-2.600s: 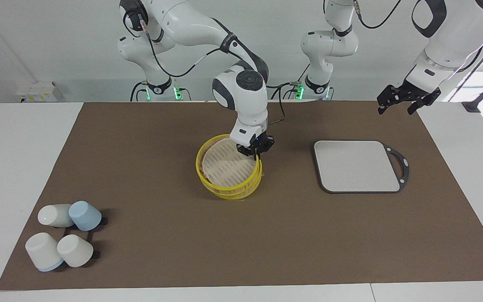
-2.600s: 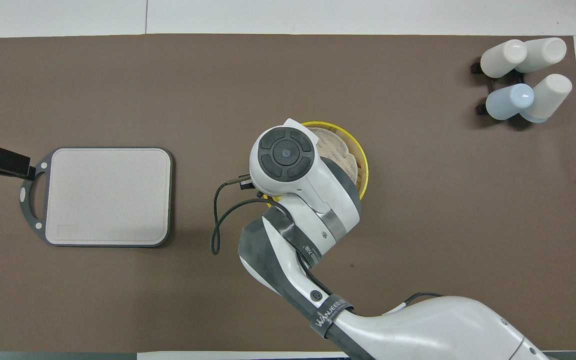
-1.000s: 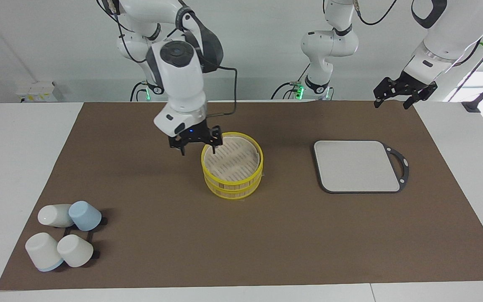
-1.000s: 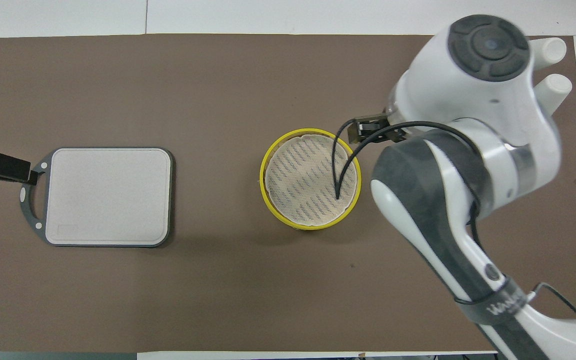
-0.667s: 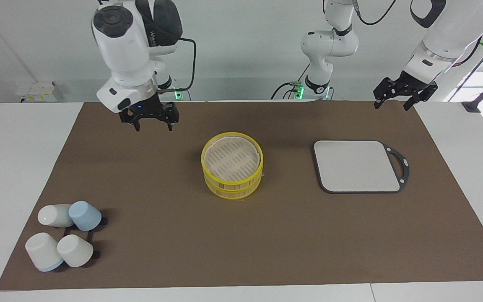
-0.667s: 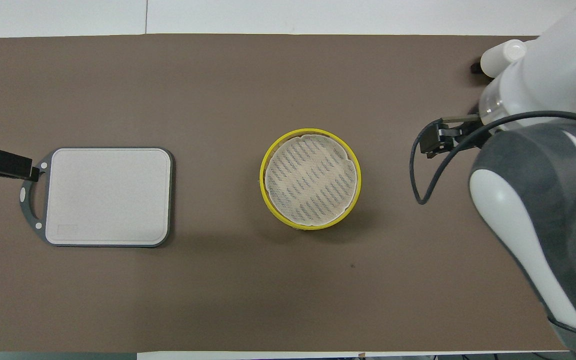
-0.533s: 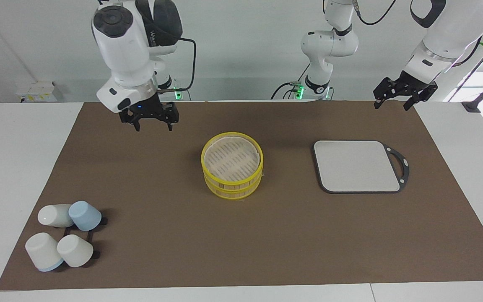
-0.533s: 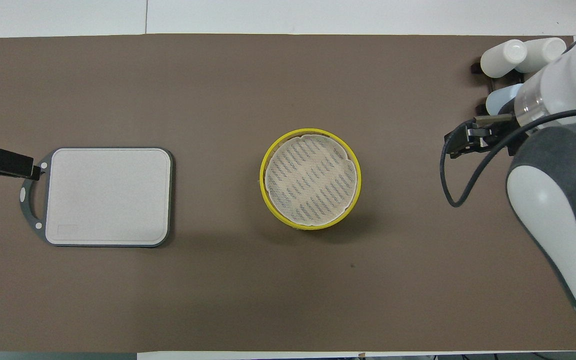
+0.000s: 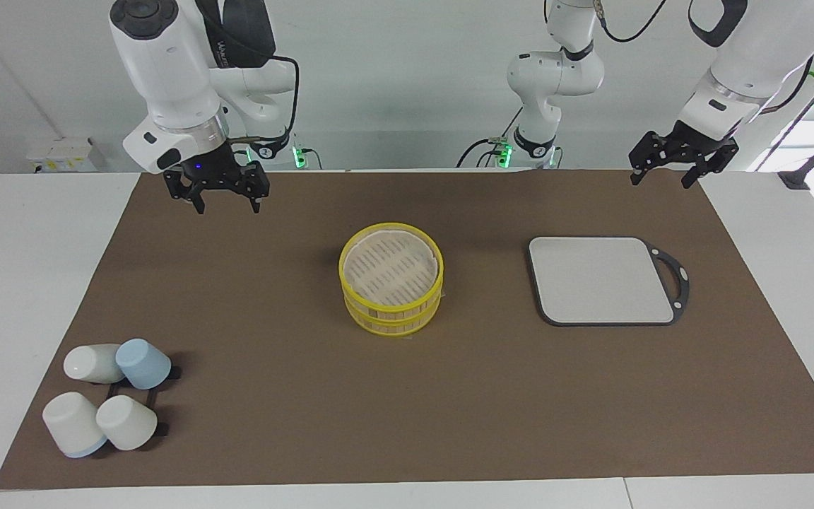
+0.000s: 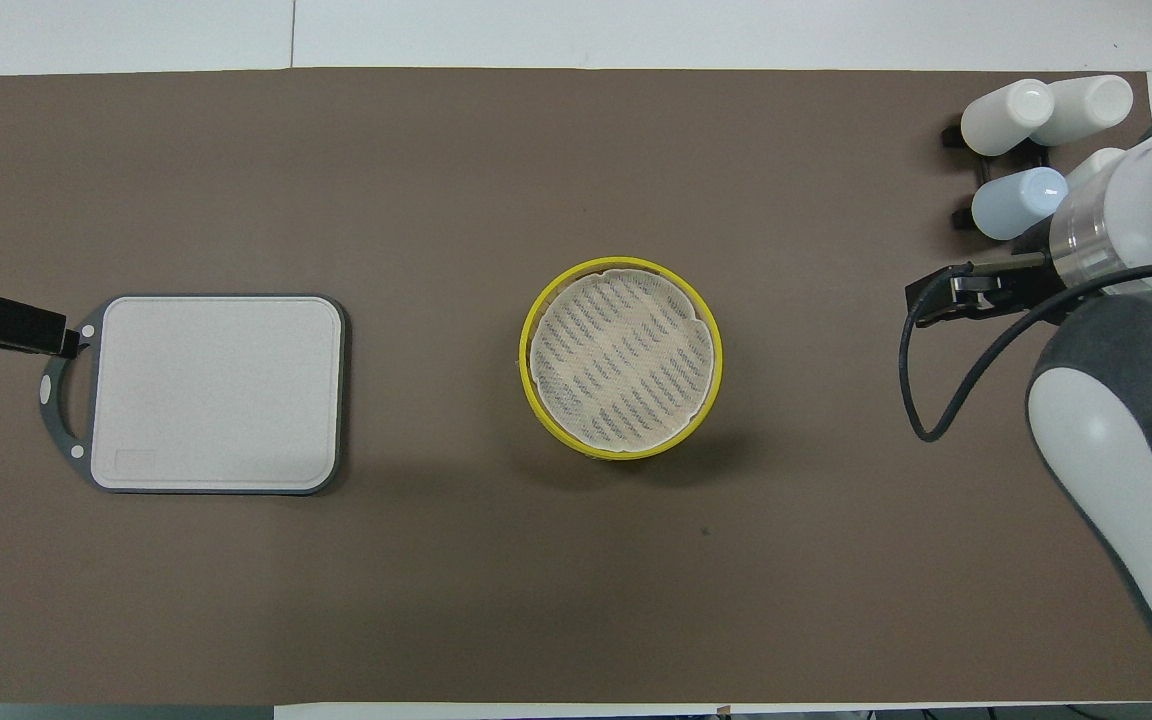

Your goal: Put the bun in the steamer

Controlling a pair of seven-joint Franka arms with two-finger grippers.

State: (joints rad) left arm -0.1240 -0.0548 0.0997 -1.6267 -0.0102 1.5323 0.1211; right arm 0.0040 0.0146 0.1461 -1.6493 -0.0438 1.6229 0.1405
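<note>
Two robot arms are seen above a table covered by a brown mat (image 9: 294, 424). At the middle of the mat a round steamer (image 9: 391, 288) with yellow rims is set, its woven lid seated on top; the bun cannot be seen in either view. The right gripper (image 9: 224, 203) is held in the air over the mat, about midway between its long edges, toward the right arm's end of the table, with its two fingers spread wide and nothing between them. The left gripper (image 9: 663, 177) is held in the air near the middle of the mat's short edge at the left arm's end, also spread wide and empty. A grey rectangular board (image 9: 601, 280) with a dark handle loop is laid flat between the steamer and the left arm's end of the table, well apart from the steamer. Four cups (image 9: 107, 396), three white and one pale blue, are clustered at the mat's corner farthest from the robots, at the right arm's end.
</note>
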